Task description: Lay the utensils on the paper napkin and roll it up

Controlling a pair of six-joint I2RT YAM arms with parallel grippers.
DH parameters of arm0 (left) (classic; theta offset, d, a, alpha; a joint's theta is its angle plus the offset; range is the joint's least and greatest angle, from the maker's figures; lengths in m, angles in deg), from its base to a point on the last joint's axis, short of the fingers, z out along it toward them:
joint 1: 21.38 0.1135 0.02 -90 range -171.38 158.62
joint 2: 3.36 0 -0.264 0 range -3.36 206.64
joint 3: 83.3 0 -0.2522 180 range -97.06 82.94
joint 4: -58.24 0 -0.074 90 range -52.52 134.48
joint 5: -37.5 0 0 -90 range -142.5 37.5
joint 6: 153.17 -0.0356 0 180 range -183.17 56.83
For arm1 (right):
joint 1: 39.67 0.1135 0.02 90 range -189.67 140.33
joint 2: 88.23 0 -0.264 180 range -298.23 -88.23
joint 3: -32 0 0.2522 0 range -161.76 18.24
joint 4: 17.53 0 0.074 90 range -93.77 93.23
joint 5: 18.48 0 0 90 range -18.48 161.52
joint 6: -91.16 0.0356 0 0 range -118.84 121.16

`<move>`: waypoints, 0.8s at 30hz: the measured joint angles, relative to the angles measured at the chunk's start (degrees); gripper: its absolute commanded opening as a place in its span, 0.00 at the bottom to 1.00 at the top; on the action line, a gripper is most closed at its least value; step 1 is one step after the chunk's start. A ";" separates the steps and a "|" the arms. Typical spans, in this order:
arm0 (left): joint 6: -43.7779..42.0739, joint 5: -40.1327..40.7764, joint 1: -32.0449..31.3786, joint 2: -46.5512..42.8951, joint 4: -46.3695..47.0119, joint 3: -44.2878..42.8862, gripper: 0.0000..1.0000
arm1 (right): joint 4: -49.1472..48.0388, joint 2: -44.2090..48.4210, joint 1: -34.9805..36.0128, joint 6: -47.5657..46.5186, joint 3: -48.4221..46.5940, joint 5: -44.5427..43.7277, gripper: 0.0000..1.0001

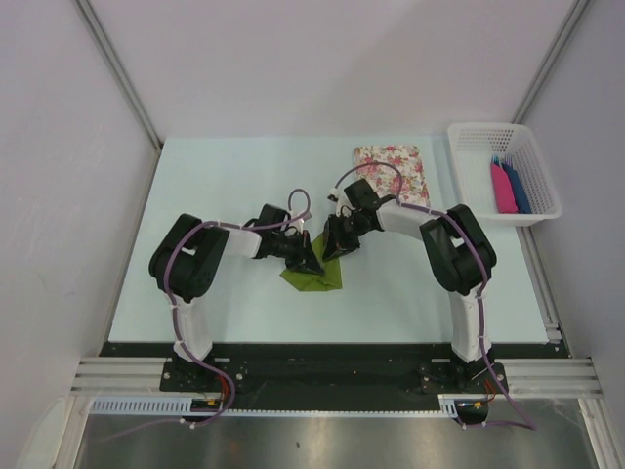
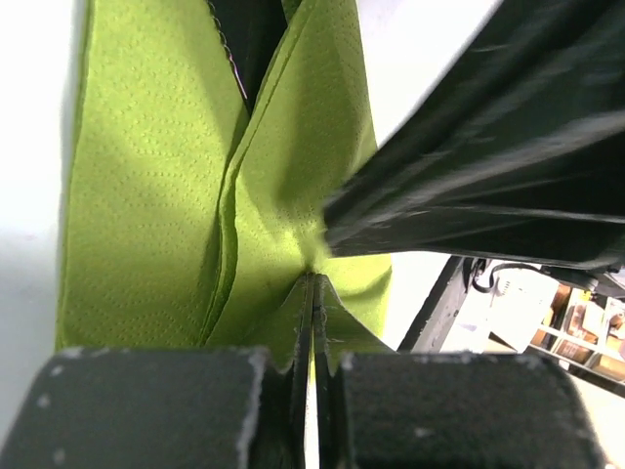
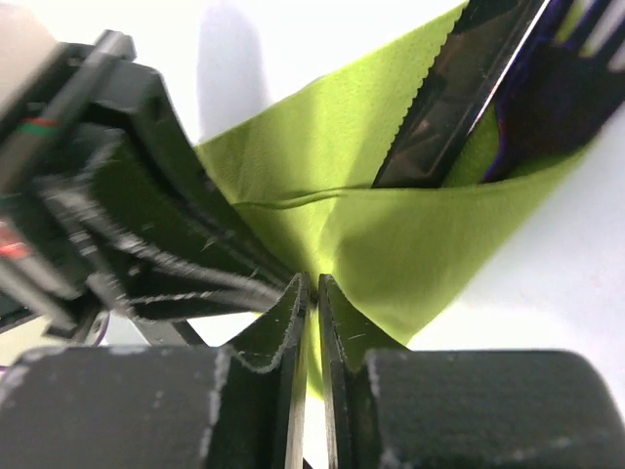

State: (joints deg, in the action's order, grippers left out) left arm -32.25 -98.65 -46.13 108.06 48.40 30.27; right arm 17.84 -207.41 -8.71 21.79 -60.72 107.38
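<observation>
Pinching the napkin (image 1: 314, 277), your left fingers (image 2: 146, 410) and right fingers (image 3: 469, 410) could tear it if pulled toward nine and three o'clock.

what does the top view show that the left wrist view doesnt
Only the top view: the basket holding pink and blue pieces, and the floral mat. Only the left wrist: the left hand pinched shut on a fold of the napkin. Both: that green napkin, partly folded up.
</observation>
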 measured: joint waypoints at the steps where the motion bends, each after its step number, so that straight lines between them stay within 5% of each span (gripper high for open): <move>1: -0.22 0.09 -0.07 0.00 -0.33 -0.17 0.00 | 0.66 0.81 -0.02 -0.26 -0.17 -0.72 0.11; 24: -5.75 2.14 -0.57 -0.92 -5.18 -2.01 0.00 | 2.16 -1.14 1.92 -2.38 -1.53 -4.55 0.05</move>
State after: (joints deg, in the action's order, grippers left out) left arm -38.00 -96.51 -46.70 107.14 43.22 28.26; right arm 20.00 -208.55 -6.78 19.40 -62.25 102.83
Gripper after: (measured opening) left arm 0.006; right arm 0.054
